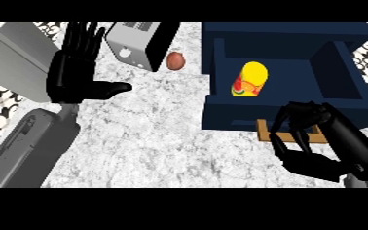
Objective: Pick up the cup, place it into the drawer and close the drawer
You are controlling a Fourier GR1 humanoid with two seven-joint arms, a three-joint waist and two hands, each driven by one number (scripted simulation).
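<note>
Fingers curled; cup label print seemingly unreadable

Left hand open at upper left, fingers straight up, thumb out, right hand lower right, fingers curled, holding nothing

The robot shows two forearms and two hands. The left forearm is a smooth grey casing, boxy with rounded edges, and a long shallow groove runs along its upper face. It narrows to a short grey wrist piece. The left hand is matte black, with a broad flat palm, slim segmented fingers and a thick thumb. The right hand is the same black, its fingers faintly ridged, on a black wrist with a small grey part below it.
</note>
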